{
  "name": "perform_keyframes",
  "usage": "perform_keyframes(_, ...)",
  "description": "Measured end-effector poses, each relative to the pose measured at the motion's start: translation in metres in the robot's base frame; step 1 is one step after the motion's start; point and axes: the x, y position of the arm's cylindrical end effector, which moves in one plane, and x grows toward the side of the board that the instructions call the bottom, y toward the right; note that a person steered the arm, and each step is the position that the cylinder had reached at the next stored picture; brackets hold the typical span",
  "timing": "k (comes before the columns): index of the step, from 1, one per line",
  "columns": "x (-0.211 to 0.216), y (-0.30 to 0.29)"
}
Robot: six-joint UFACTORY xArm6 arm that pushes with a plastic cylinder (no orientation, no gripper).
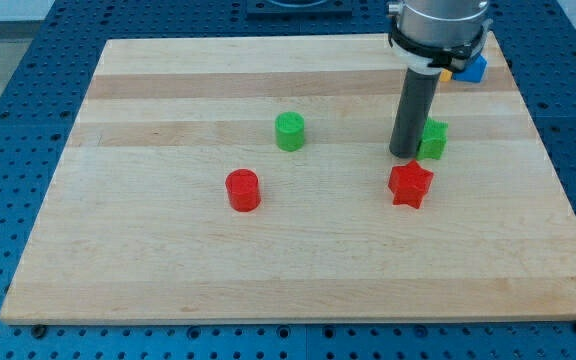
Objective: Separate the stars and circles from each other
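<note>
A green circle block (pixel 290 131) sits near the board's middle, and a red circle block (pixel 242 190) lies below and left of it. A red star block (pixel 410 184) lies at the right of centre. A green star block (pixel 434 139) sits just above it, partly hidden by my rod. My tip (pixel 404 154) rests on the board, touching or almost touching the green star's left side and just above the red star.
A blue block (pixel 474 68) and a yellow block (pixel 445 71) lie at the board's top right corner, partly hidden behind the arm. The wooden board (pixel 168 280) lies on a blue perforated table.
</note>
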Motion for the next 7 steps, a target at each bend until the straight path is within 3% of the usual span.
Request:
perform_keyframes(5,-0.015,0.061)
perform_keyframes(6,-0.015,0.053)
perform_keyframes(7,-0.012,0.004)
